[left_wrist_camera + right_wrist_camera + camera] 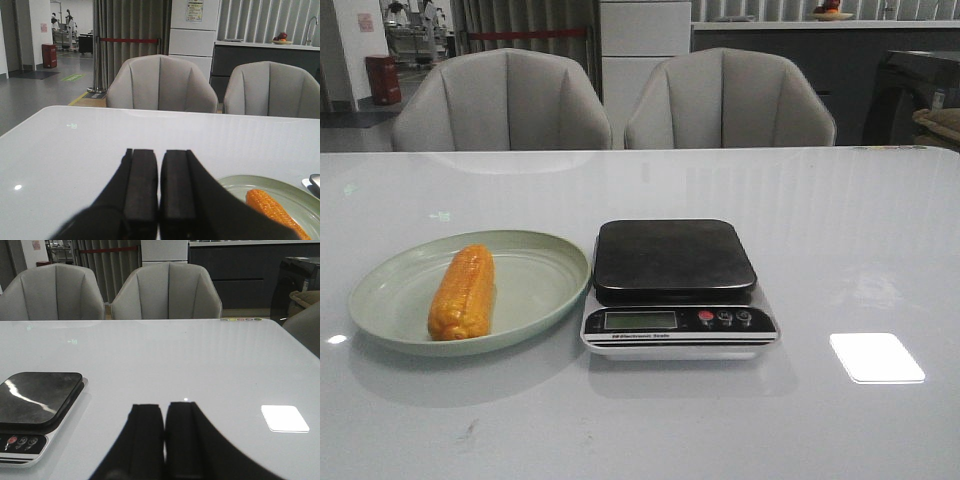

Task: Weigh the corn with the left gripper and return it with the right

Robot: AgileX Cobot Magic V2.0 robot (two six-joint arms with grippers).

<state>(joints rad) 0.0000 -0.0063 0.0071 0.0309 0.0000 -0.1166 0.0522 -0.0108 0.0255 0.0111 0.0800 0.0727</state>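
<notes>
The orange-yellow corn (462, 292) lies on a pale green plate (535, 290) left of the scale (675, 288) with its black platform. In the left wrist view my left gripper (159, 155) is shut and empty above the table, with the corn (272, 210) and the plate (235, 184) off to one side. In the right wrist view my right gripper (165, 407) is shut and empty, with the scale (35, 410) apart from it. Neither gripper shows in the front view.
Two grey chairs (505, 100) stand behind the table's far edge. A bright light patch (876, 357) lies on the white table right of the scale. The scale's display and buttons (723, 318) face the front edge.
</notes>
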